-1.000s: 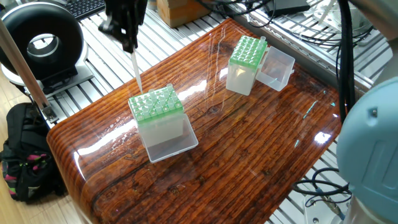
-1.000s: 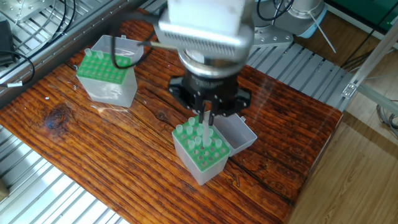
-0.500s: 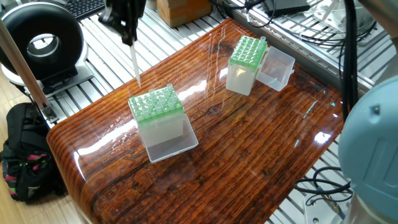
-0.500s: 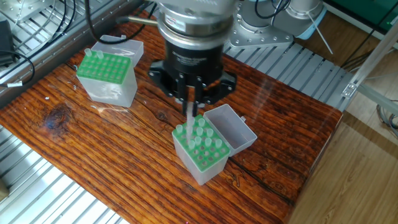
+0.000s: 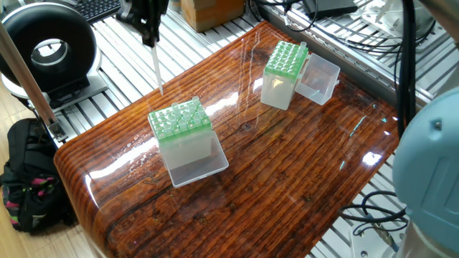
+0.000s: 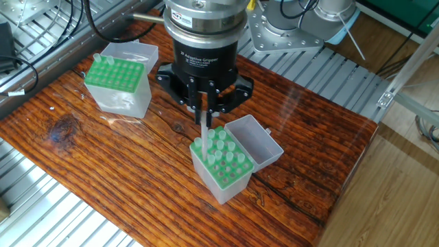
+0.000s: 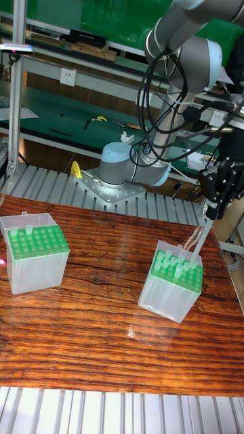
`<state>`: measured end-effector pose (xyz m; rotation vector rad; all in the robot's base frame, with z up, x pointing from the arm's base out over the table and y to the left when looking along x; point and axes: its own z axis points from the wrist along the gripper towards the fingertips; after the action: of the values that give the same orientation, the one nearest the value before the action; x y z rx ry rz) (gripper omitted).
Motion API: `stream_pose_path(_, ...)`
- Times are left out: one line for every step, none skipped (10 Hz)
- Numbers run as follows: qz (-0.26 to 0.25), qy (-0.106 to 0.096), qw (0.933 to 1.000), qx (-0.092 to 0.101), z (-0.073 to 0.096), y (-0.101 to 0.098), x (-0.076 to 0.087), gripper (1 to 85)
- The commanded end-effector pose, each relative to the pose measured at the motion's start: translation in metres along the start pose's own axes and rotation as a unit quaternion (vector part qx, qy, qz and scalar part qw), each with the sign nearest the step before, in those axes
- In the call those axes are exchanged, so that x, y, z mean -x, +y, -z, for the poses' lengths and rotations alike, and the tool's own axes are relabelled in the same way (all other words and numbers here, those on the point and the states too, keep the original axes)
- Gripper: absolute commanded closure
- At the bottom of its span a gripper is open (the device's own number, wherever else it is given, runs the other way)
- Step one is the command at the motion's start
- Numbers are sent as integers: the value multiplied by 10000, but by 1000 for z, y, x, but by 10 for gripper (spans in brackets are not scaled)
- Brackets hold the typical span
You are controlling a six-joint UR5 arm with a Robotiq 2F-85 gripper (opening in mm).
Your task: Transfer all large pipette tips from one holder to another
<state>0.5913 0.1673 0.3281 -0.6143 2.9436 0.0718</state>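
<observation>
Since a second ago the gripper (image 6: 204,110) has been raised, and the pipette tip (image 6: 204,137) pinched in it has been drawn up out of the near holder (image 6: 221,163), so that only its point hangs just over the green top now. The jaws are closed narrowly on the wide upper end of the tip, with the tapered length left hanging straight below them. A light, thin-walled thing is judged here: stiff enough along its length to stay plumb, smooth and likely slippery, easily bent or cracked if squeezed hard, so the collar at the wide end is taken as the right place for a hold, and a gentle one. The tool is pointed straight down, the wrist held vertical above the table (image 6: 322,158), the arm reaching in from behind as seen in the tall fixed view. More tips are seen standing in the holder under the jaws; the far holder (image 6: 117,82), well off to one side of the jaws, is judged to be the destination.
</observation>
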Motion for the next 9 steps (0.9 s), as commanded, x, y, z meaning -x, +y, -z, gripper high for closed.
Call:
stream_pose_path(-507,-89,9987,38,1,0,4,790)
stream_pose_path(-514,-46,9986,-76,1,-6,1,803)
stream_pose_path(-454,-20,9990,7,7,-19,-3,807)
stream_pose_path(-306,-2,9994,129,14,-40,-7,803)
stream_pose_path(-105,26,9997,199,19,-69,-17,803)
stream_pose_path(20,13,9999,169,18,-93,-32,803)
stream_pose_path(181,-5,9998,94,14,-114,-50,800)
stream_pose_path(315,-16,9995,47,8,-130,-67,797)
stream_pose_path(472,-39,9989,9,2,-146,-87,793)
